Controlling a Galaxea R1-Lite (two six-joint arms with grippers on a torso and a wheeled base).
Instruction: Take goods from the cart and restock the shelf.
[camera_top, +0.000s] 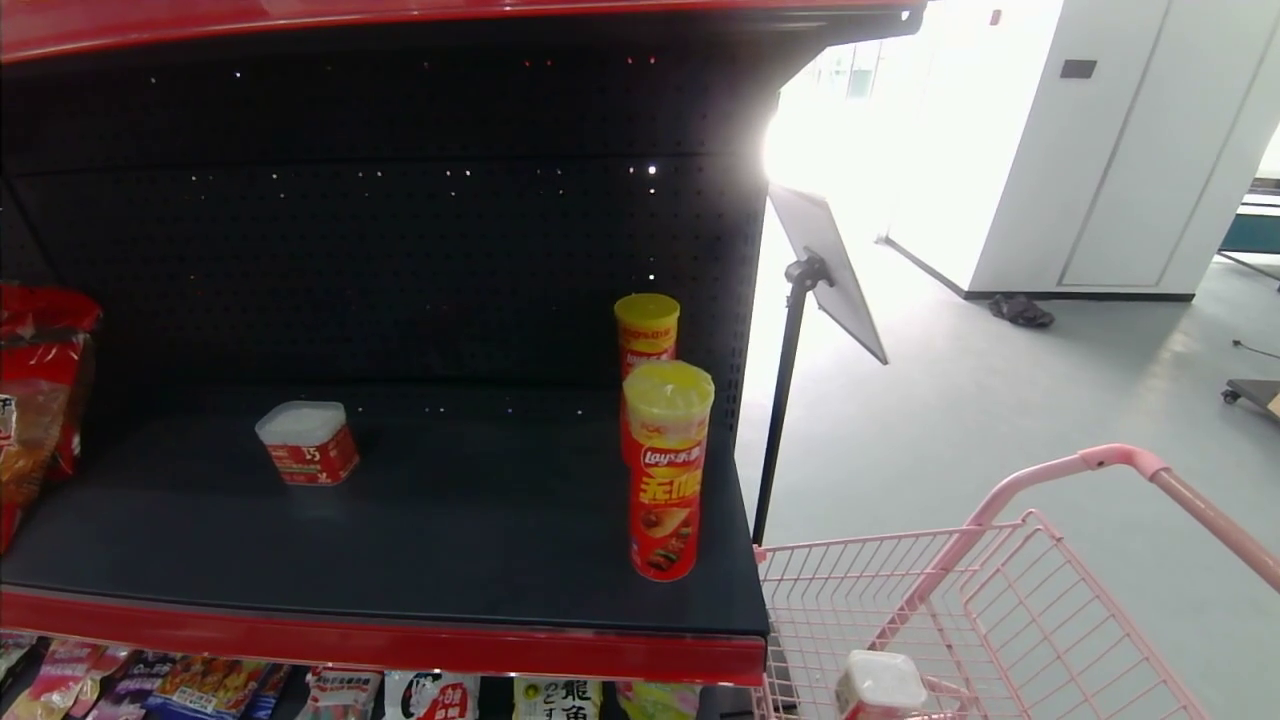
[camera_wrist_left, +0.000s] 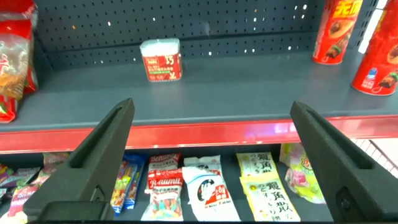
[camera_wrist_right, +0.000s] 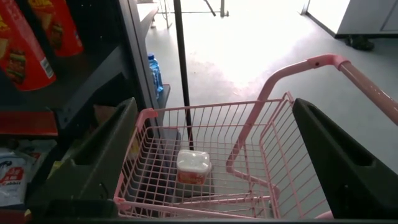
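Cart (camera_wrist_right: 323, 61) holds one tub (camera_wrist_right: 193, 167); right tool (camera_wrist_right: 214, 102) released above, left tool (camera_wrist_left: 212, 104) released facing shelf (camera_wrist_left: 217, 132).

Shelf layout with cart alongside

On the shelf (camera_top: 480, 540): a bag (camera_top: 40, 400) at its left end, a tub (camera_top: 307, 443) left of centre, a front can (camera_top: 667, 470) and a rear can (camera_top: 646, 335) at its right end. Packets (camera_top: 340, 695) lie beneath the shelf. The cart (camera_top: 1010, 600) stands to the shelf's right, with a second tub (camera_wrist_right: 193, 167) inside.

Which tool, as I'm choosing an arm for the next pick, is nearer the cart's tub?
Right. The right tool is above the cart that holds the tub; the left tool faces the shelf edge.
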